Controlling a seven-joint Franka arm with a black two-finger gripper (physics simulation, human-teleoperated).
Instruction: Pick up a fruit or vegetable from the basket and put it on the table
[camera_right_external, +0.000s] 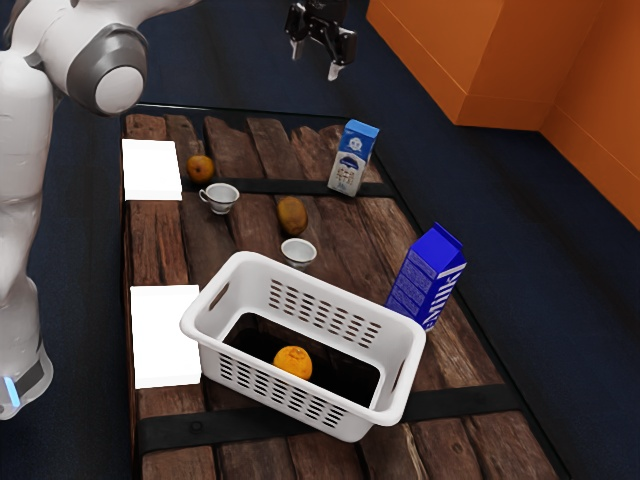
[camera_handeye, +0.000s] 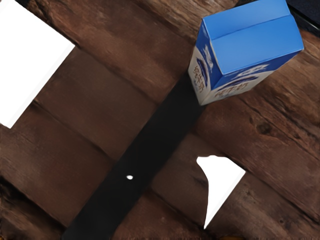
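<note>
target: the orange fruit (camera_right_external: 293, 363), low inside the white basket (camera_right_external: 262, 266), close to the long wall facing the exterior camera. relative to the fingers (camera_right_external: 335, 72), it lies well apart and lower, toward the exterior camera. the fruit looks nearly round, so it gives you no clear long axis; use the basket's instead, which runs obliquely, its far end to the exterior view's left and its near end to the right.

arm pose: the single arm (camera_right_external: 112, 75) enters from the exterior view's left and carries the hand high, over the far part of the counter (camera_right_external: 160, 240). the fingers are spread, with nothing between them, and their tips point down. the wrist view shows the blue-and-white carton (camera_handeye: 250, 45) standing on the counter near the hand.

next step, as judged: approach; the pick is not yet made. traverse at height toward the basket, centre over the fruit, then lower. align the fingers' closing direction with the basket's long axis to keep clear of the near wall. caution: a descent off centre may strike the rim or roll the fruit.
</note>
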